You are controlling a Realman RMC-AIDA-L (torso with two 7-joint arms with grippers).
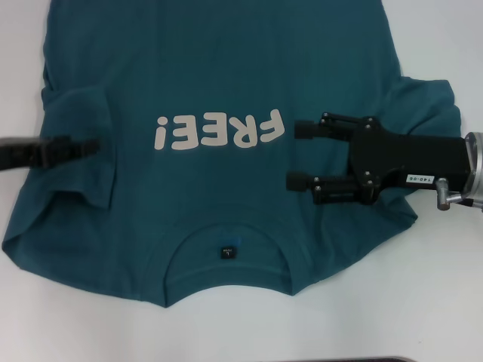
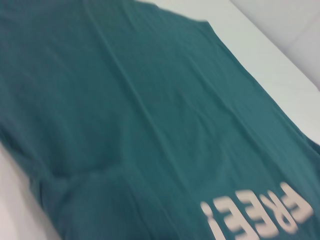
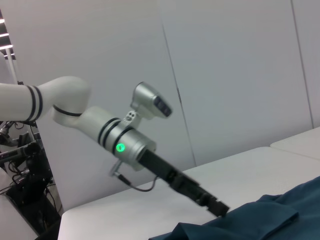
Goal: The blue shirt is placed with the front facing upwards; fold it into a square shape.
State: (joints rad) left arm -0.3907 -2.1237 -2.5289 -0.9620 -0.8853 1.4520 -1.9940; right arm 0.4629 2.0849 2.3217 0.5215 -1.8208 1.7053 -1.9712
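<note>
A: From the head camera, where does the blue shirt [image 1: 226, 83] lie?

B: Spread flat on the white table [image 1: 423, 317], print side up. The collar and its small dark neck label [image 1: 226, 253] are at the near edge, so the off-white FREE! print [image 1: 219, 130] reads upside down. The sleeve on the robot's left is folded inward over the body; the one on the right is bunched under the arm.

A: And the right gripper [image 1: 293, 154]?

B: It reaches in from the right, over the shirt just beside the end of the print. Its two black fingers [image 1: 309, 128] stand well apart with bare cloth between them and nothing in their hold.

A: The left gripper [image 1: 90, 147]?

B: It comes in from the left edge, low over the folded sleeve. It is blurred, and I cannot tell how its fingers stand.

A: What does the left wrist camera show?

B: Only teal cloth [image 2: 130, 100] with long soft creases, the print [image 2: 260, 217] in one corner, and a strip of white table [image 2: 270, 45] beyond the hem. None of that arm's own fingers appear.

A: The right wrist camera?

B: It looks across at the left arm [image 3: 100, 127], white with a green light, its dark gripper [image 3: 217, 206] angled down to a rumpled fold of the shirt [image 3: 270, 217]. A pale wall [image 3: 240, 75] stands behind.
</note>
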